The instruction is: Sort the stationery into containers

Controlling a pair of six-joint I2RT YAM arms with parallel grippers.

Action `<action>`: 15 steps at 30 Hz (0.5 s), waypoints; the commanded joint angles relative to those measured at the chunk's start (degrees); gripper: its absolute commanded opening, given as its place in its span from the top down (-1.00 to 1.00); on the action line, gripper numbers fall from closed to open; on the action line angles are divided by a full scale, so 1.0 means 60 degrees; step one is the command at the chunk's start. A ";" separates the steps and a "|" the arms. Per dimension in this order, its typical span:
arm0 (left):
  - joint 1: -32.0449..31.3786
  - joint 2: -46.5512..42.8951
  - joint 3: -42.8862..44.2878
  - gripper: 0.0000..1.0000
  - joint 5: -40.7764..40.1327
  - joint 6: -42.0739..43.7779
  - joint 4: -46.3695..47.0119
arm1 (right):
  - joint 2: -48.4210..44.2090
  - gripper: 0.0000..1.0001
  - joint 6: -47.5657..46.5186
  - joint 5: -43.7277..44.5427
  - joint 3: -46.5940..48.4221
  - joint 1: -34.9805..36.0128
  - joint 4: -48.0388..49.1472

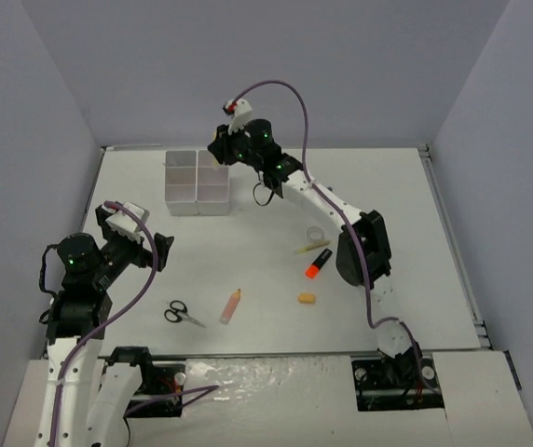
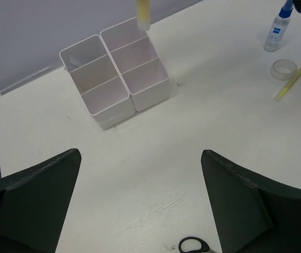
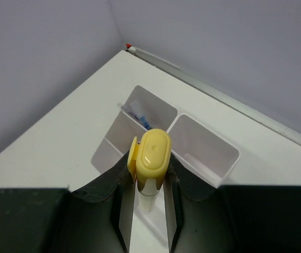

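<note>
The white six-compartment container block (image 1: 195, 182) stands at the back left of the table. My right gripper (image 1: 222, 156) hovers over its back right corner, shut on a yellow marker (image 3: 151, 158) held upright above the compartments (image 3: 208, 150). That marker's lower end shows in the left wrist view (image 2: 142, 13) above the block (image 2: 113, 79). One compartment holds a blue-tipped item (image 3: 140, 113). My left gripper (image 1: 159, 251) is open and empty above the table, its dark fingers (image 2: 250, 200) wide apart. Black-handled scissors (image 1: 183, 314) lie well below it.
An orange-tipped marker (image 1: 231, 305), a yellow eraser (image 1: 306, 298), an orange highlighter (image 1: 318, 264), a yellow pen (image 1: 311, 246) and a tape roll (image 1: 315, 234) lie mid-table. A blue-capped bottle (image 2: 276, 31) stands beyond the tape. The scissors' handle (image 2: 194, 245) lies well below my left fingers.
</note>
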 commanded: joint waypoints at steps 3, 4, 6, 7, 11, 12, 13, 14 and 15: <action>-0.0049 -0.0382 -0.0699 -0.94 -0.0907 0.0215 0.0247 | 0.1467 1.00 -0.1385 -0.0080 0.2361 -0.0495 0.0748; -0.0049 -0.0387 -0.0715 -0.94 -0.0910 0.0215 0.0264 | 0.1612 1.00 -0.1385 -0.0090 0.2386 -0.0540 0.0808; -0.0041 -0.0544 -0.0982 -0.94 -0.0967 0.0215 0.0335 | 0.1928 1.00 -0.1402 -0.0257 0.2743 -0.0669 0.1092; 0.0090 -0.0564 -0.1042 -0.94 -0.0973 0.0215 0.0348 | 0.1982 1.00 -0.1441 -0.0264 0.2717 -0.0689 0.1277; 0.0273 -0.0617 -0.1217 -0.94 -0.1025 0.0239 0.0402 | 0.2227 1.00 -0.1581 -0.0329 0.2676 -0.0727 0.1863; 0.0281 -0.0608 -0.1254 -0.94 -0.1042 0.0244 0.0442 | 0.2283 1.00 -0.1558 -0.0489 0.2712 -0.0718 0.1995; 0.0292 -0.0606 -0.1285 -0.94 -0.1054 0.0240 0.0478 | 0.2358 1.00 -0.1533 -0.0613 0.2743 -0.0704 0.2100; 0.0299 -0.0614 -0.1307 -0.94 -0.1054 0.0232 0.0501 | 0.2449 1.00 -0.1511 -0.0653 0.2766 -0.0689 0.2169; 0.0302 -0.0607 -0.1325 -0.94 -0.1063 0.0230 0.0519 | 0.2510 1.00 -0.1530 -0.0686 0.2765 -0.0665 0.2222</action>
